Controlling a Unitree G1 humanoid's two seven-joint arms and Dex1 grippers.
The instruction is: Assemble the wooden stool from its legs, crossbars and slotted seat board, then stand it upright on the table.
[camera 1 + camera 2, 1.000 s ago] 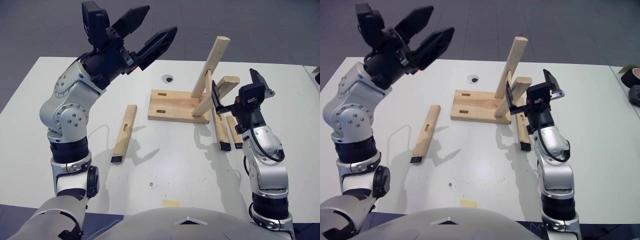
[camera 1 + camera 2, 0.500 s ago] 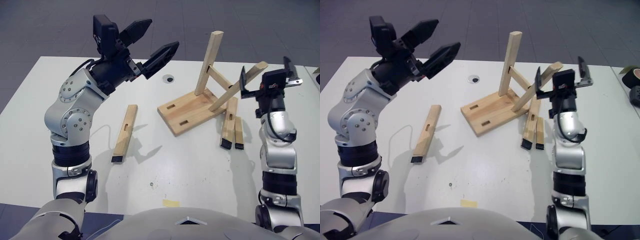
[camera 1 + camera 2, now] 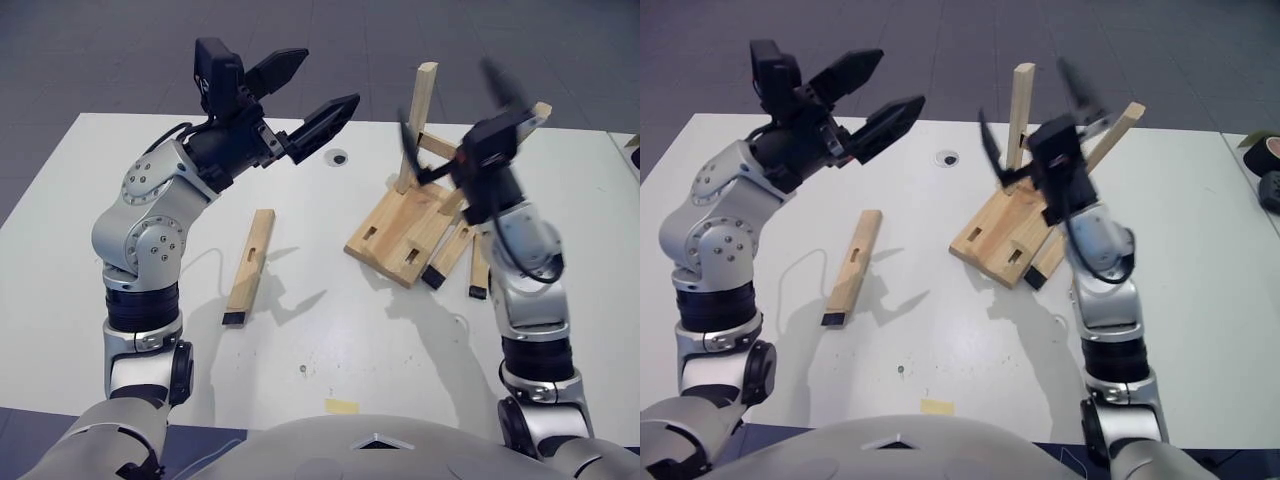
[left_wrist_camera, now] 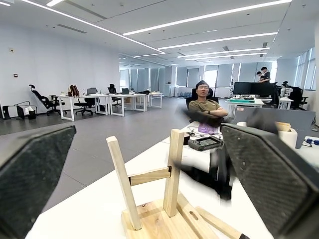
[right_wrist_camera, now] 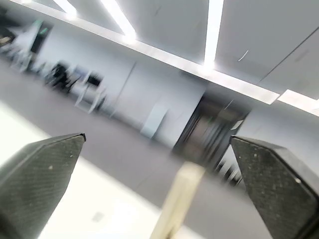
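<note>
The slotted seat board (image 3: 388, 236) lies skewed on the white table (image 3: 90, 200), with two legs (image 4: 122, 185) standing out of it, joined by a crossbar (image 4: 148, 176). My right gripper (image 3: 452, 112) hovers open just above that half-built frame, one leg top (image 5: 177, 204) showing between its fingers (image 5: 42, 172). My left gripper (image 3: 330, 77) is raised open over the table's back left, apart from the wood. A loose leg (image 3: 250, 262) lies flat at the table's middle left. Two more loose pieces (image 3: 478, 270) lie beside the board's right edge.
A small round hole (image 3: 336, 157) sits in the tabletop behind the board. A strip of tape (image 3: 340, 406) lies near the front edge. A dark object (image 3: 1268, 168) rests past the table's right side. Open tabletop stretches in front of the board.
My right gripper swung up and then left, over the frame. The seat board with its legs turned and slid to the right. My left gripper dropped slightly and shifted right.
</note>
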